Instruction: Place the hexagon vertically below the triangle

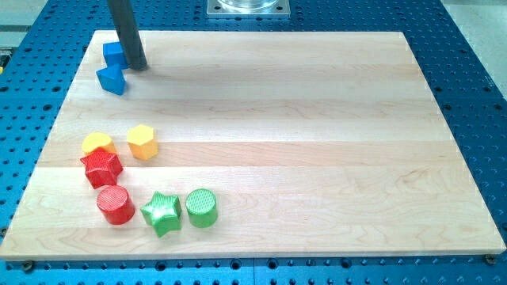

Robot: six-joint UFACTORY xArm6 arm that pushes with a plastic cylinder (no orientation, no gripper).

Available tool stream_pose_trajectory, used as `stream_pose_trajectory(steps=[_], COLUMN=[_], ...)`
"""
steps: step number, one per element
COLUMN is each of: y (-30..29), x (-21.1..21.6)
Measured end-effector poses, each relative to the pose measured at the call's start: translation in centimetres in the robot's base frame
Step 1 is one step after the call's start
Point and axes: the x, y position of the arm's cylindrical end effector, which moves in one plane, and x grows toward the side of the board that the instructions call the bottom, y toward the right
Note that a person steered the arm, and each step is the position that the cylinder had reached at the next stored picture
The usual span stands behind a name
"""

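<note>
A yellow hexagon block [142, 142] lies left of the board's middle. A blue triangle block [112, 79] lies near the top left corner, above the hexagon and a little to its left. My tip [137, 66] rests on the board just right of the triangle's top. It touches or nearly touches a blue cube [113, 53] that the rod partly hides.
The wooden board [317, 142] sits on a blue perforated table. At lower left lie a second yellow block [97, 143], a red star [101, 167], a red cylinder [116, 205], a green star [162, 213] and a green cylinder [201, 207].
</note>
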Motion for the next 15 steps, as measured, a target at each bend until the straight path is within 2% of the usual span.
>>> stream_pose_trajectory(steps=[1,2,3,5,6,7,8,10,11,12,13,14,15], y=[1.2,6.4,8.2,8.2,8.2,8.2,6.8,3.3,4.3,8.9,10.9,7.1,3.8], x=[0.6,5.8,12.0,19.2,19.2,22.6,23.6,16.0,14.9,15.0,12.5,10.5,10.5])
